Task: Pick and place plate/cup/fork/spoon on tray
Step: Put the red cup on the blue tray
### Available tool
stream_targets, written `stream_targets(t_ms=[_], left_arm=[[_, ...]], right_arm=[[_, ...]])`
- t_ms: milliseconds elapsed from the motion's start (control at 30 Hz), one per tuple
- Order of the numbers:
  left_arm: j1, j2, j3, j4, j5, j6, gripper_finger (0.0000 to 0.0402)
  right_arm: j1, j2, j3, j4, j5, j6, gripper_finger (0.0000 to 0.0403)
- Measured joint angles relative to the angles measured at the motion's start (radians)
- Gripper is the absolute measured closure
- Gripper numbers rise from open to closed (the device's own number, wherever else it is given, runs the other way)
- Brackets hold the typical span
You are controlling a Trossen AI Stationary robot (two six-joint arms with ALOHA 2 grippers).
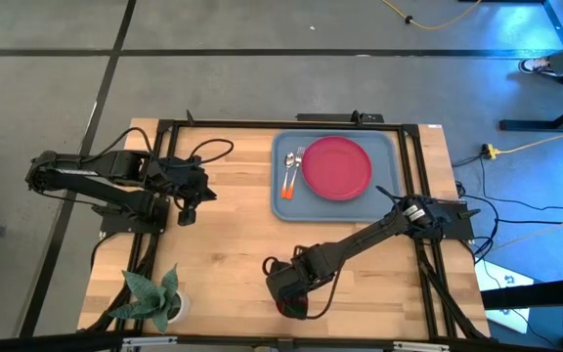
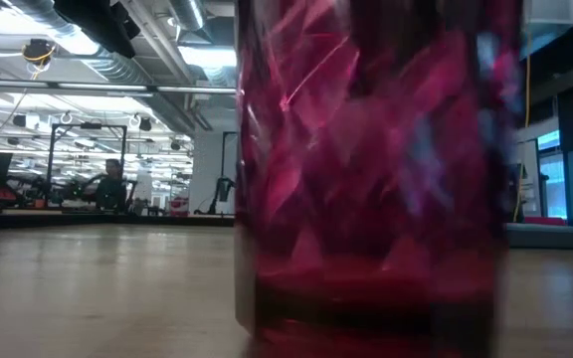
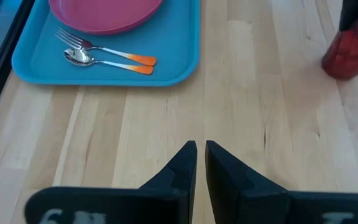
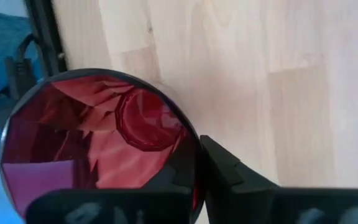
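The dark red cup [image 4: 98, 143] stands upright near the table's front edge and fills the low view [image 2: 376, 179]. My right gripper [image 1: 293, 293] is over it, shut on its wall. The pink-red plate [image 1: 337, 167] lies on the blue tray [image 1: 283, 205] at the back right. The fork [image 3: 98, 45] and the spoon [image 3: 104, 61] lie side by side on the tray's floor to the plate's left. My left gripper [image 3: 201, 155] is shut and empty above the table's left half [image 1: 188, 209]. My right gripper pinches the cup's wall at its rim [image 4: 191, 146], one finger inside the cup and one finger [image 4: 235, 177] outside. The fingers come from above, pointing down. The cup stays upright; in the low view its base [image 2: 366, 333] is at table height.
A small potted plant [image 1: 151, 296] stands at the table's front left corner. Bare wood [image 1: 233, 244] lies between the cup and the tray. Black frame rails [image 1: 413, 186] run along the table's edges.
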Motion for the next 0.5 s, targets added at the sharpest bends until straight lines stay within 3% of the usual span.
stream_targets(t_ms=[333,500], left_arm=[[0.000,0.000,0.000,0.000,0.000,0.000,0.0374],[0.000,0.000,0.000,0.000,0.000,0.000,0.0374]], right_arm=[[-0.012,-0.018,0.002,-0.165,0.070,0.114,0.0393],[-0.023,-0.024,0.070,-0.320,0.142,0.116,0.0393]])
